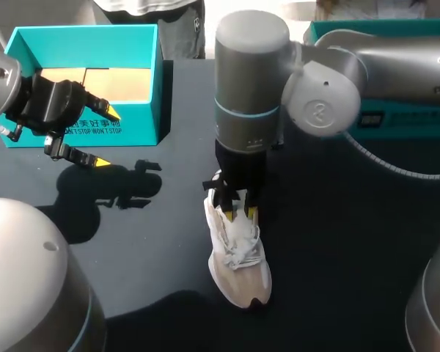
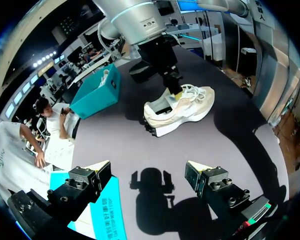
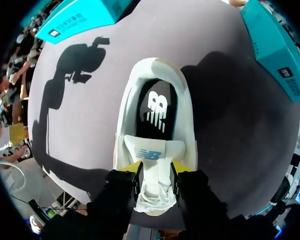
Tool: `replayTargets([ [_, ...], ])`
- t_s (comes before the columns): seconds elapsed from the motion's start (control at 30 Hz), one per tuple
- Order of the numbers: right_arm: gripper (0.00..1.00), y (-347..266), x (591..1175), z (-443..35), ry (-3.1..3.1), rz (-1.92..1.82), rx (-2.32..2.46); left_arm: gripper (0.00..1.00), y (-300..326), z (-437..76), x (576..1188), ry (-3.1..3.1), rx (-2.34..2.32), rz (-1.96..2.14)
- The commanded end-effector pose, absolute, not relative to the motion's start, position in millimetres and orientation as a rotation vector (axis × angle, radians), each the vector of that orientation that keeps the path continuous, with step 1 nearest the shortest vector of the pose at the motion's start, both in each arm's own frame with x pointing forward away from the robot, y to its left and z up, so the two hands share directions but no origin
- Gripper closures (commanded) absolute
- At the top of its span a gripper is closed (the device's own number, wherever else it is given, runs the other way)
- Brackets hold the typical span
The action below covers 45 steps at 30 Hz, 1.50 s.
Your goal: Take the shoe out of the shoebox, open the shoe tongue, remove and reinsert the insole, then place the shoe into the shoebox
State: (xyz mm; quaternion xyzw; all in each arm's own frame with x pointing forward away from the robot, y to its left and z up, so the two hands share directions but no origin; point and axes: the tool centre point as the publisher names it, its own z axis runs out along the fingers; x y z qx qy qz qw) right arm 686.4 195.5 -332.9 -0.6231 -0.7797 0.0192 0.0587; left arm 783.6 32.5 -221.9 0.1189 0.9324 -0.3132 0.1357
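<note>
Shoe [image 1: 237, 257] resting on dark worktop [image 1: 337, 242], well apart from teal shoebox [image 1: 143, 121]. Right end effector [image 3: 157, 172] down over shoe, pinching shoe tongue [image 3: 152, 155] from both sides, black insole [image 3: 155, 112] showing in the opening beyond. Left end effector [image 1: 108, 138] spread wide, empty, just in front of shoebox.

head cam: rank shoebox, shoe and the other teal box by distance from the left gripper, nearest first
From the left gripper:
1. Shoebox: right beside it, at the table's back left.
2. Shoe: mid-table, off to the gripper's right and nearer the front.
3. Other teal box: far across, at the back right.
</note>
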Motion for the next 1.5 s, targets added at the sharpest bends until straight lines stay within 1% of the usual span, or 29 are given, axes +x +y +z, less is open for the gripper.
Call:
replayTargets([
  [0.03, 0.64, 195, 687, -334, -2.364, 0.058, -1.873, 0.0, 33, -221, 783, 2.703, 0.346, -0.904],
  [0.23, 0.62, 189, 699, -319, -2.495, 0.043, -1.8, 0.0, 33, -221, 783, 2.703, 0.346, -0.904],
  [0.27, 0.59, 187, 702, -317, -2.604, -0.013, -1.692, 0.0, 33, -221, 783, 2.703, 0.346, -0.904],
  [0.33, 0.58, 188, 708, -312, -2.74, -0.038, -1.524, 0.0, 33, -221, 783, 2.703, 0.346, -0.904],
  [0.37, 0.56, 189, 713, -308, -2.873, -0.015, -1.354, 0.0, 33, -221, 783, 2.703, 0.346, -0.904],
  [0.43, 0.48, 192, 720, -300, -3.066, -0.011, -1.066, 0.0, 33, -221, 783, 2.703, 0.346, -0.904],
  [0.47, 0.4, 192, 721, -298, -3.118, 0.041, -1.028, 0.0, 33, -221, 783, 2.703, 0.346, -0.904],
  [0.5, 0.18, 190, 724, -291, -3.16, 0.051, -1.031, 0.0, 33, -221, 783, 2.703, 0.346, -0.904],
  [0.53, 0.0, 190, 724, -291, -3.16, 0.051, -1.031, 0.0, 33, -221, 783, 2.703, 0.346, -0.904],
  [0.93, 0.0, 190, 724, -291, -3.16, 0.051, -1.031, 0.0, 33, -221, 783, 2.703, 0.346, -0.904],
  [0.97, 0.0, 191, 729, -294, -3.197, 0.012, -0.925, 0.0, 33, -221, 783, 2.703, 0.346, -0.904],
  [1.0, 0.0, 190, 734, -293, -3.226, 0.052, -0.86, 0.0, 33, -221, 783, 2.703, 0.346, -0.904],
  [1.2, 0.0, 183, 765, -285, -3.335, 0.137, -0.604, 0.0, 33, -221, 783, 2.703, 0.346, -0.904],
  [1.5, 0.0, 211, 794, -313, -3.347, 0.082, -0.341, 0.0, 33, -221, 783, 2.703, 0.346, -0.904],
])
